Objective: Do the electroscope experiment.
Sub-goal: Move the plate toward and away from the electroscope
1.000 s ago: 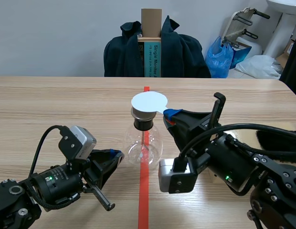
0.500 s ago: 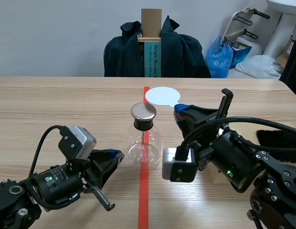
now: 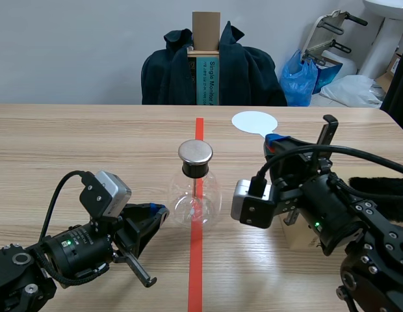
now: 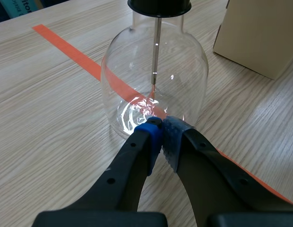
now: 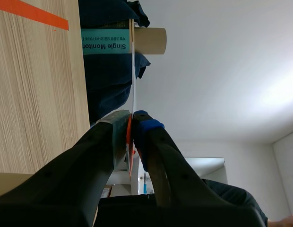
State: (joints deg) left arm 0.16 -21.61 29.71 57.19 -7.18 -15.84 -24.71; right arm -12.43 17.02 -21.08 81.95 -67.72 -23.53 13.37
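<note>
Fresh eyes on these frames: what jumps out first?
The glass electroscope flask with its metal cap stands mid-table on the orange tape line. The right end effector, shut on a white disc, holds it raised to the flask's right, farther from the robot. The left end effector is shut, tips at the flask's base.

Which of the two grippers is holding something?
The right gripper: it is shut on the white disc. The left gripper is shut on nothing, near the flask.
</note>
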